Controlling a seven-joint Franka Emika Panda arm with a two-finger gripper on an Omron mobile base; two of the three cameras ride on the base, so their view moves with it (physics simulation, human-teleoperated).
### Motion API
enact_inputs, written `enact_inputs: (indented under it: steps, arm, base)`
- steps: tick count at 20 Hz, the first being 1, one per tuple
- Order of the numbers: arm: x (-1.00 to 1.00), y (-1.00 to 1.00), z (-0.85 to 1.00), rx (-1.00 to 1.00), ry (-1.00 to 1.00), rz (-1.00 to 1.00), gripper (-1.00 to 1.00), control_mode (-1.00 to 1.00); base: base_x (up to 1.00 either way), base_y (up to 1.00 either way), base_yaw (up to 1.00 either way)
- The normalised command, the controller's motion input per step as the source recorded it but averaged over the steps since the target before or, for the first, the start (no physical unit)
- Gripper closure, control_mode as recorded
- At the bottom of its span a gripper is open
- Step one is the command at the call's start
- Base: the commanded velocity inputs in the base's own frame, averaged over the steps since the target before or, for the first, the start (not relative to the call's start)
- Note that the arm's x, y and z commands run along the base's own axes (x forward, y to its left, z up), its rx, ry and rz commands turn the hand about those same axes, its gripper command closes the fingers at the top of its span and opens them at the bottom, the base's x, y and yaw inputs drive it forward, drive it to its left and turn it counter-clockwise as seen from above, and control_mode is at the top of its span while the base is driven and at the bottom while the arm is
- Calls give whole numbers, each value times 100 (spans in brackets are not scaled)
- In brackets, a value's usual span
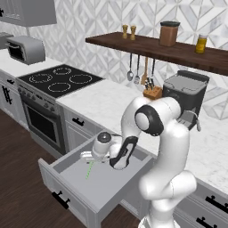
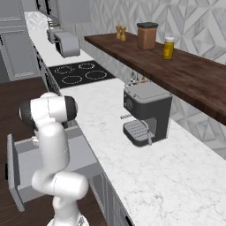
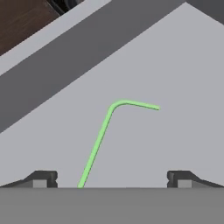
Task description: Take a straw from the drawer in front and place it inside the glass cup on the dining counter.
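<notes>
— Where's the straw (image 3: 101, 138)?
— Flat on the floor of the pulled-out drawer (image 1: 67, 174), bent end away from the pincer (image 3: 112, 179).
— And the pincer?
— Spread wide, nothing pinched, poised just above to straddle the stem.
— Anything hidden?
— Straw's near end cut off in the hand view; arm masks the drawer's back corner.

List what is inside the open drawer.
The drawer holds a bent green straw lying on its floor. The open gripper hangs over it; the arm hides the drawer's back corner.
</notes>
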Motion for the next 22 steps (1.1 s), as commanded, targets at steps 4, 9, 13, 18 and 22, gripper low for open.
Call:
enact_inputs:
  steps: [4,9,13,18,22]
  arm:
    - [4,31,0,-1,0,-3,-100,-100]
    - [35,8,-1,-5,0,-5,-100,-100]
    - [47,1,0,-3,0,-5,-100,-100]
    - [43,6,0,0,0,-5,-100,-100]
    - [23,19,-3,-1,0,-5,-100,-100]
  base:
    - [0,0,0]
    - [0,0,0]
    - [0,0,0]
    - [0,0,0]
    - [0,0,0]
